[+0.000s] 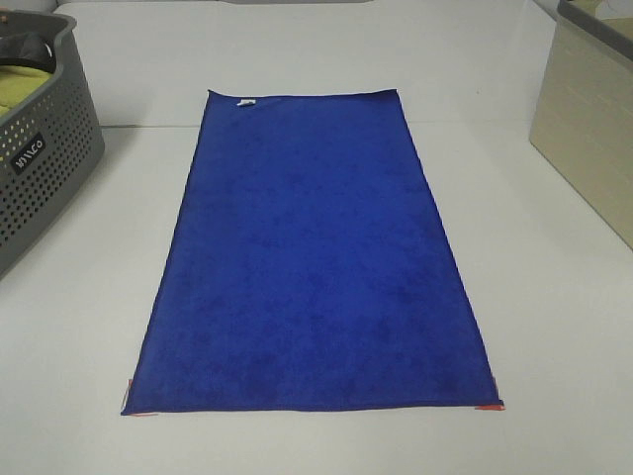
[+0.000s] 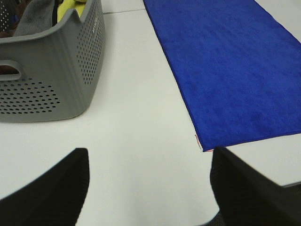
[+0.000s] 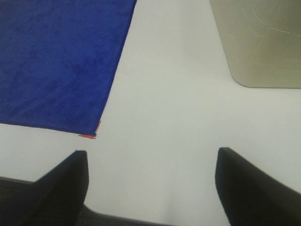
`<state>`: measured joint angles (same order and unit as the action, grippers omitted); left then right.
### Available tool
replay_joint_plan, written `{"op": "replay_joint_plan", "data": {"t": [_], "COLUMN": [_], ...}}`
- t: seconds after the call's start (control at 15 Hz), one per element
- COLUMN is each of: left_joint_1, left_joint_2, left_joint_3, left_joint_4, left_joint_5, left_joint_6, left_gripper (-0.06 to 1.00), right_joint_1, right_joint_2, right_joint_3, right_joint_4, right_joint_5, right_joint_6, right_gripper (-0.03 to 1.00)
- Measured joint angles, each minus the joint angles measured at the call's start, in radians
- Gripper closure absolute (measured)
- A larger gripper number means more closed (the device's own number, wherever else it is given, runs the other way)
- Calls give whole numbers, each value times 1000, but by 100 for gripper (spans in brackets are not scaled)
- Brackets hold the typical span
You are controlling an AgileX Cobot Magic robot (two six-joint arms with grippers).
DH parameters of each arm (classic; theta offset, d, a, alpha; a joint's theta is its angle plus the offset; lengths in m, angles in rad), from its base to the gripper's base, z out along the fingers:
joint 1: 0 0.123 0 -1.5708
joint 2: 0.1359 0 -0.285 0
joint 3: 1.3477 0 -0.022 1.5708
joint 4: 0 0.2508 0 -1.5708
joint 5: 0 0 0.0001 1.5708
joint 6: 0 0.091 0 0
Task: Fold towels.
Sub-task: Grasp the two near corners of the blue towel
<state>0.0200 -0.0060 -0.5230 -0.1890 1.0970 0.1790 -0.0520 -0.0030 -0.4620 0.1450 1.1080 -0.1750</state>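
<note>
The royal-blue towel [image 1: 312,262] lies flat and fully spread on the white table, long side running away from me, with a small white tag [image 1: 244,102] at its far short edge. It also shows in the left wrist view [image 2: 235,70] and the right wrist view [image 3: 56,61]. Neither gripper shows in the exterior high view. My left gripper [image 2: 148,188] is open and empty above the table's near edge, left of the towel's near left corner. My right gripper [image 3: 150,188] is open and empty, right of the towel's near right corner [image 3: 94,134].
A grey perforated basket [image 1: 40,158] holding yellow-green cloth stands at the left; it also shows in the left wrist view [image 2: 51,84]. A beige bin [image 1: 593,129] stands at the right, seen too in the right wrist view [image 3: 263,42]. Red tape marks [image 1: 487,407] lie at the towel's near corners.
</note>
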Motion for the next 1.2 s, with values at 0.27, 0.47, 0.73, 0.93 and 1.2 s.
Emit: {"op": "replay_joint_plan", "data": {"t": [0.27, 0.47, 0.73, 0.93, 1.2], "left_joint_1": [0, 0, 0, 0, 0], "left_joint_2": [0, 0, 0, 0, 0], "left_joint_3": [0, 0, 0, 0, 0], "left_joint_4": [0, 0, 1, 2, 8], "left_joint_5": [0, 0, 0, -5, -8], "left_joint_6": [0, 0, 0, 0, 0], "left_gripper": [25, 25, 25, 25, 25], "right_joint_1": [0, 0, 0, 0, 0], "right_joint_2": [0, 0, 0, 0, 0], "right_joint_3": [0, 0, 0, 0, 0], "right_joint_4": [0, 0, 0, 0, 0], "right_joint_5": [0, 0, 0, 0, 0], "right_joint_6": [0, 0, 0, 0, 0], "right_gripper": [23, 23, 23, 23, 23]}}
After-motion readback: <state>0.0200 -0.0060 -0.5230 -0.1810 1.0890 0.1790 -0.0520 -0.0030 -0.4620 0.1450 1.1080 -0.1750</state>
